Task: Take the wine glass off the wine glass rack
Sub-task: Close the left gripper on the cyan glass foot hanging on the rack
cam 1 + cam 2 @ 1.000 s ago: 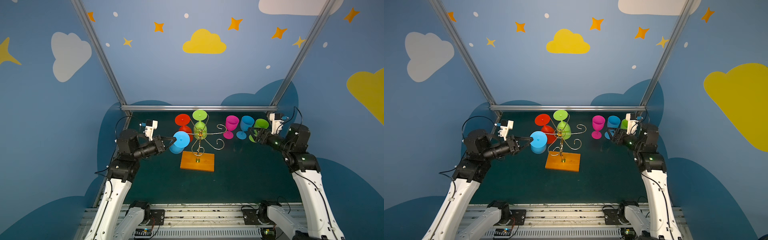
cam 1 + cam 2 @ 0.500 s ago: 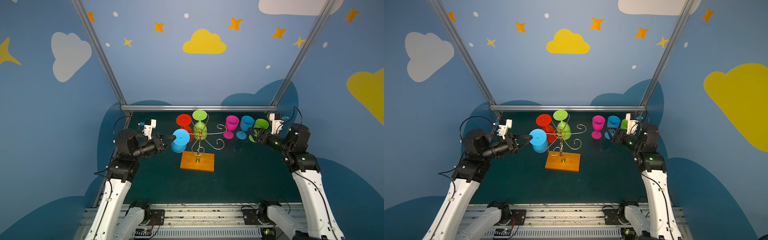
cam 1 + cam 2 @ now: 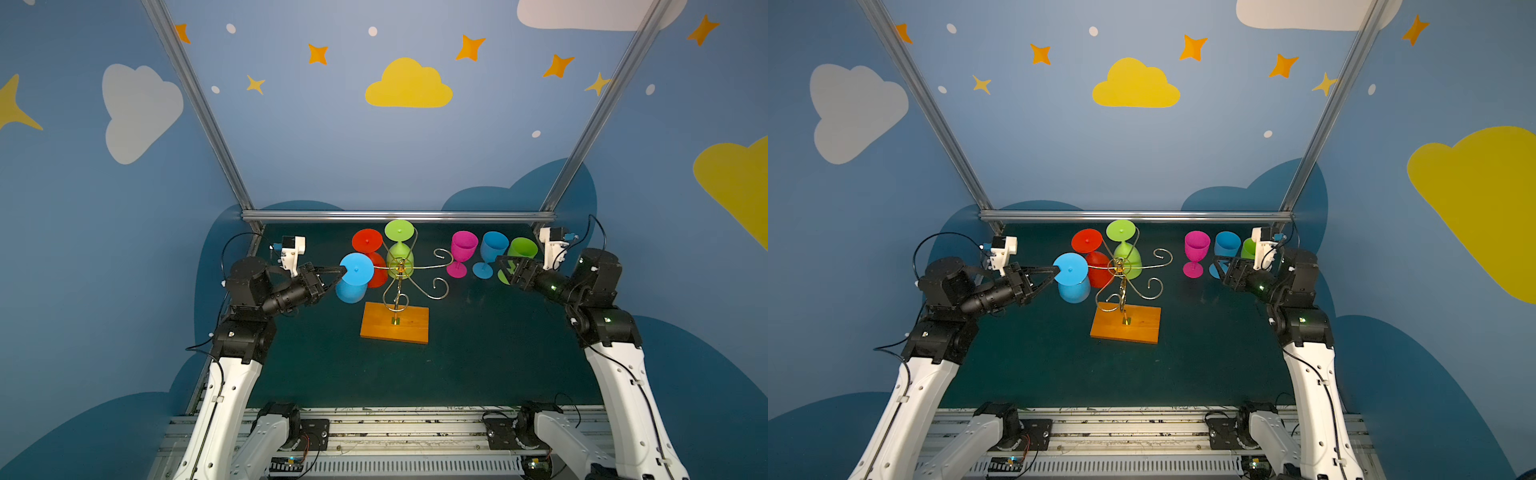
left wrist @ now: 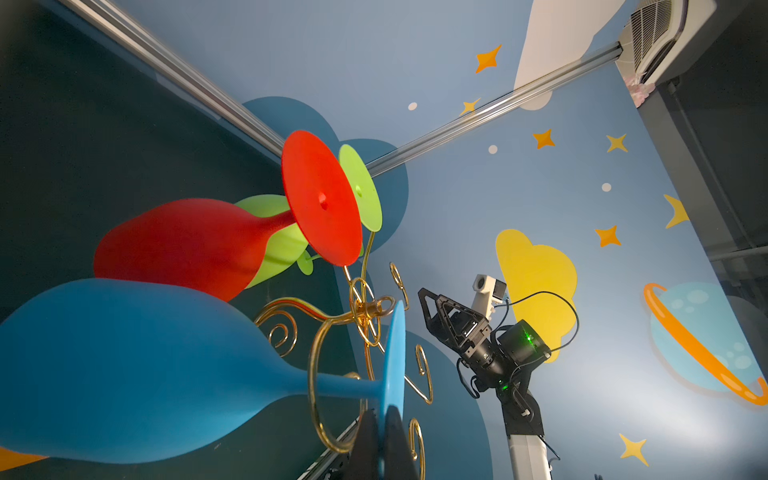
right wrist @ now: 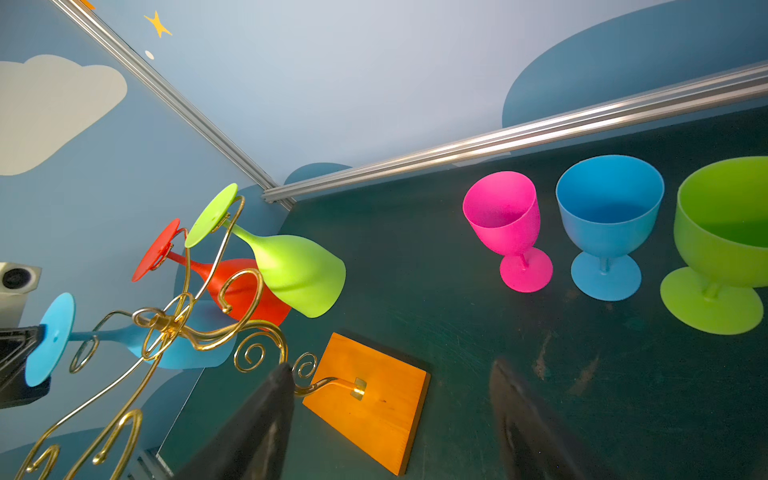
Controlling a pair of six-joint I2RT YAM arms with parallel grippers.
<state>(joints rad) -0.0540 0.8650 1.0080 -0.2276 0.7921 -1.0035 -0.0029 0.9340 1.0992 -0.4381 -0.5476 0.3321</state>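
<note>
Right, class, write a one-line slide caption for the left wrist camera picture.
Left gripper shut on the foot of the blue wine glass, stem through a loop of the wine glass rack.

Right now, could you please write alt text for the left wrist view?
The left gripper pinches the foot of the blue glass hanging on the rack. The red glass and green glass hang beyond it, the right arm farther off.

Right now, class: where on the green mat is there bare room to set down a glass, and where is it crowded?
Bare: the dark green mat in front of the orange wooden base, between both arms. Crowded: the back, around the gold wire rack and three upright plastic goblets.
</note>
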